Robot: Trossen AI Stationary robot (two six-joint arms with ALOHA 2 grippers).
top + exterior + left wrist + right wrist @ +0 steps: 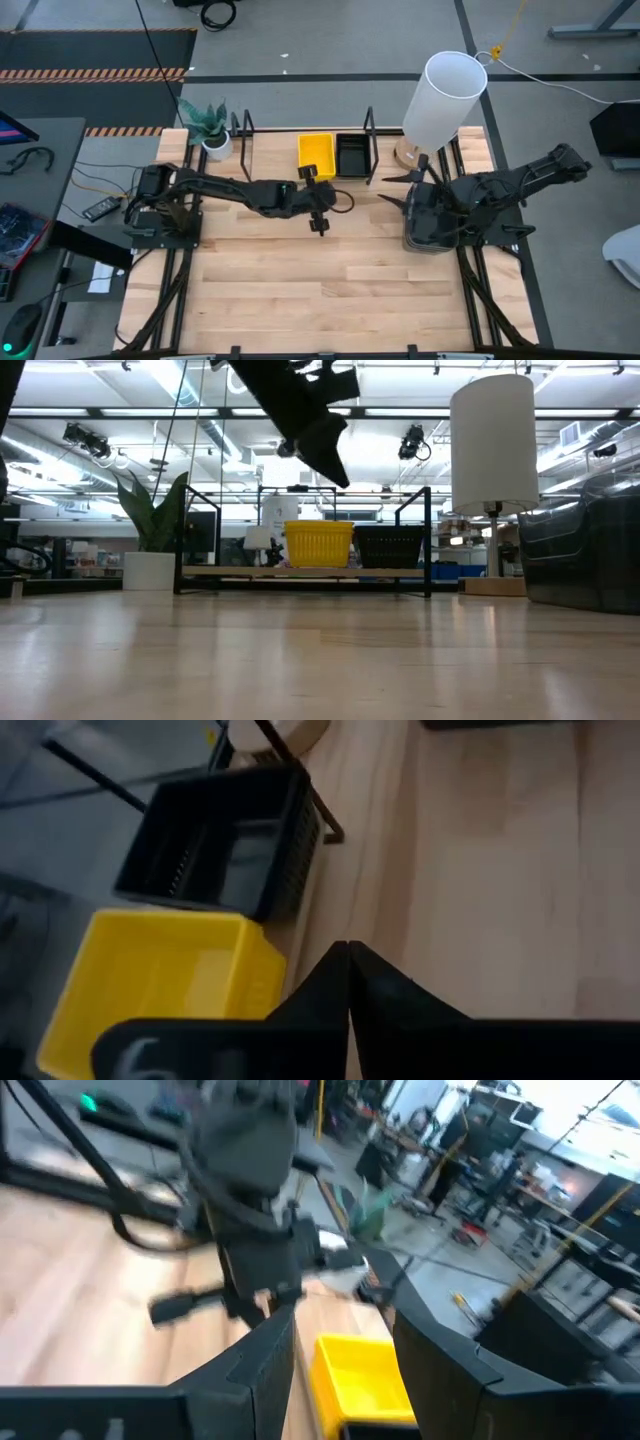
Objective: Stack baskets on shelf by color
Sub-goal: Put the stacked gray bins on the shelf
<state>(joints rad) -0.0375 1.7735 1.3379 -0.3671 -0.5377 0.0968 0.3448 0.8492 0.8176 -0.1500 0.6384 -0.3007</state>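
The shelf (272, 160) stands at the table's far edge. On it rest the yellow baskets (317, 153) and, to their right, the black perforated baskets (352, 155); the low view shows the yellow (319, 544) and the black (389, 546) side by side on the board. A stack of dark grey baskets (432, 228) sits at the table's right, under the right arm. My left gripper (320, 222) hangs shut and empty above the table's middle, near of the shelf. My right gripper (396, 188) is open and empty, right of the shelf, pointing left.
A white cylindrical lamp (445, 98) stands at the far right corner, close to the shelf's right upright. A potted plant (212, 128) sits at the far left corner. Bare wood (320, 290) fills the near half of the table.
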